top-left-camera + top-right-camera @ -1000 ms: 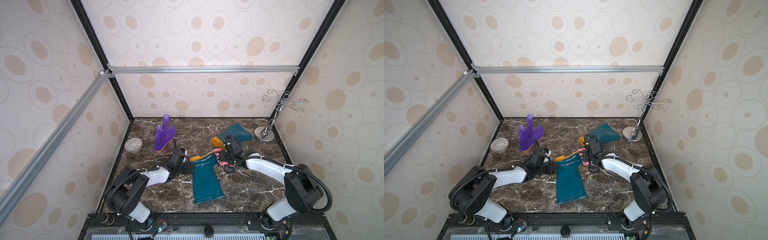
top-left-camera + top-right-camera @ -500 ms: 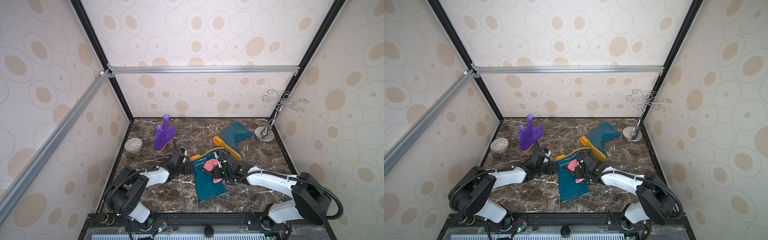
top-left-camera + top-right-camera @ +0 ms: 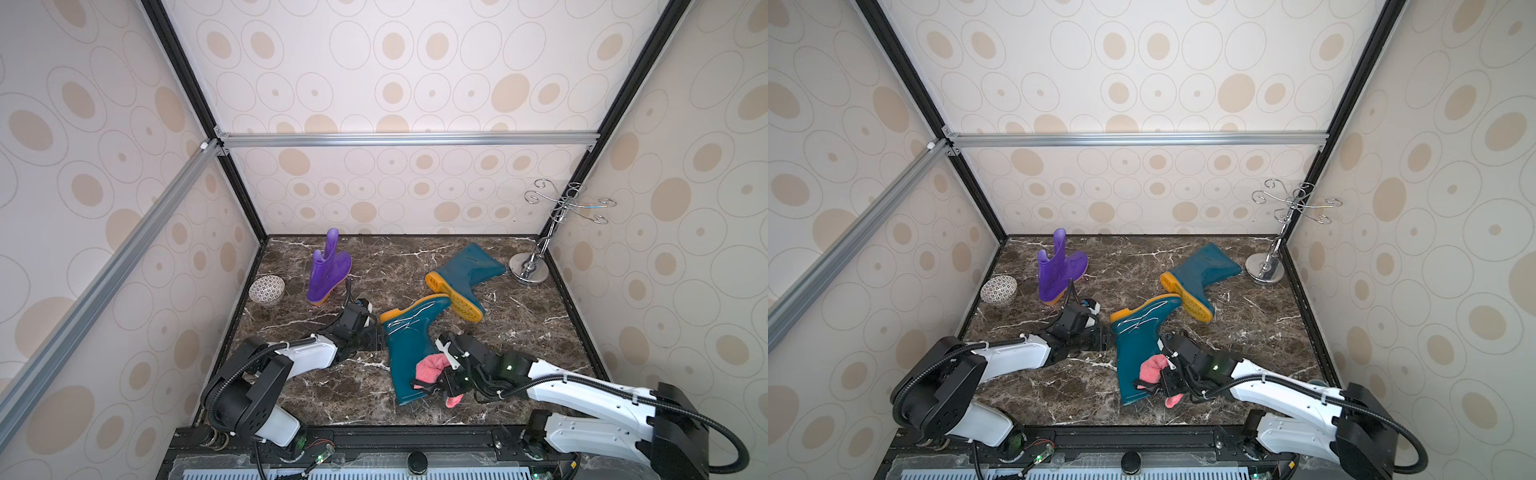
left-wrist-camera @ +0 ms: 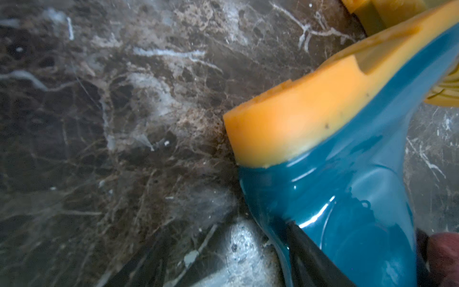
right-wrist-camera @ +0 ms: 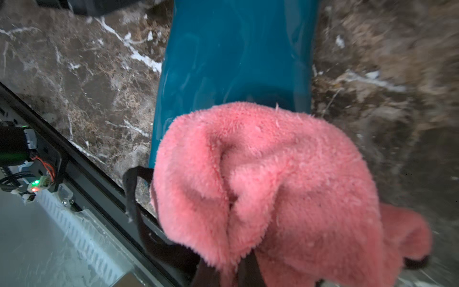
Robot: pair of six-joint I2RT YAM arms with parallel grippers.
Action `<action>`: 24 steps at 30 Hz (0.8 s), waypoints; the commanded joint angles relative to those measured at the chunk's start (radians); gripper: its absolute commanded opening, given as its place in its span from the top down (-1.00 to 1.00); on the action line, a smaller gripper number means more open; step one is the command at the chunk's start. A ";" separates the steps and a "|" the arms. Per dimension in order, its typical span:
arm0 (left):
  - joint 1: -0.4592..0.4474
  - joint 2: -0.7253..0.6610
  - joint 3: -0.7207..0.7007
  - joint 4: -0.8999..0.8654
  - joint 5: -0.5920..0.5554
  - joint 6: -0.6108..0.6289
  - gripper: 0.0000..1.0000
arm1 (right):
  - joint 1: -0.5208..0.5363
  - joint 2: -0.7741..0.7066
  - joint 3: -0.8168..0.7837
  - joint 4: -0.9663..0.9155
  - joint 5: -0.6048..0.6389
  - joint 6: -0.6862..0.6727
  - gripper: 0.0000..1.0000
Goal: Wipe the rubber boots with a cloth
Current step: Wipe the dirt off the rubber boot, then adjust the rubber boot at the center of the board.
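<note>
Cloth (image 3: 428,368) on teal boot (image 3: 405,347), right gripper (image 3: 444,374) pinching it low

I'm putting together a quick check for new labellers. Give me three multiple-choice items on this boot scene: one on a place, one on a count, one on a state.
1. Where is the patterned bowl?
A) on the table near the purple boot
B) on the metal stand
C) on the aluminium rail

2. How many teal boots lie on the table?
A) one
B) two
C) three

3. What state is the cloth in?
A) spread flat on the table
B) draped over the purple boot
C) bunched in the shut right gripper, at the near teal boot

1 A: both top views show it there.
2 B: the near one and the far teal boot.
3 C: the right wrist view shows it crumpled over the shaft.
</note>
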State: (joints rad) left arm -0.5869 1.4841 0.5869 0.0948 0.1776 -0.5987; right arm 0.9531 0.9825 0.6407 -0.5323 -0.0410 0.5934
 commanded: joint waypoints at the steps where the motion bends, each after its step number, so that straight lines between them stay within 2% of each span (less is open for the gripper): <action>1: -0.069 -0.046 0.021 -0.153 -0.036 -0.007 -0.56 | -0.003 -0.105 0.110 -0.150 0.172 -0.023 1.00; 3: -0.105 -0.093 0.013 -0.184 -0.053 -0.011 -0.61 | -0.029 -0.123 0.180 -0.205 0.242 -0.056 1.00; 6: -0.148 -0.187 -0.039 -0.167 -0.050 -0.021 -0.72 | -0.094 -0.112 0.269 -0.260 0.249 -0.096 1.00; 10: -0.231 -0.292 -0.103 -0.132 -0.064 0.003 -0.75 | -0.154 -0.118 0.334 -0.267 0.217 -0.143 1.00; 12: -0.312 -0.318 -0.103 -0.153 -0.127 0.043 -0.76 | -0.186 -0.123 0.358 -0.261 0.179 -0.159 1.00; 16: -0.432 -0.316 -0.108 -0.203 -0.233 0.077 -0.79 | -0.246 -0.126 0.407 -0.286 0.140 -0.178 1.00; 22: -0.549 -0.243 -0.090 -0.173 -0.284 0.057 -0.80 | -0.274 -0.143 0.433 -0.306 0.137 -0.199 1.00; 24: -0.605 -0.227 -0.068 -0.177 -0.335 0.070 -0.81 | -0.278 -0.153 0.431 -0.315 0.148 -0.203 1.00</action>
State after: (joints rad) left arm -1.1339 1.2427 0.4870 -0.0666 -0.0704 -0.5560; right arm 0.6834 0.8482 1.0489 -0.8059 0.1043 0.4095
